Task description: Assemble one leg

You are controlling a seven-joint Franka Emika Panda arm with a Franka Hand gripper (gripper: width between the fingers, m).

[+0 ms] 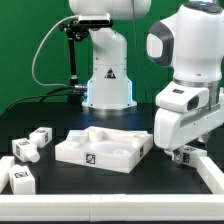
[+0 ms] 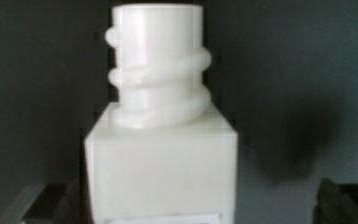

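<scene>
My gripper [image 1: 181, 152] hangs low at the exterior view's right, well to the right of the white square tray [image 1: 100, 148]. It is closing on a leg [image 1: 186, 154], a small white post with a marker tag. In the wrist view the leg [image 2: 163, 150] fills the picture, its threaded screw end pointing away from the gripper [image 2: 197, 208]. The dark fingers [image 2: 55, 203] show only at the picture's lower corners. Three more legs lie at the exterior view's left [image 1: 40, 135], [image 1: 25, 150], [image 1: 18, 178].
The robot's white base [image 1: 108, 80] stands behind the tray. A black stand with a cable [image 1: 70, 55] rises at the back left. A white strip [image 1: 207, 172] runs along the table at the near right.
</scene>
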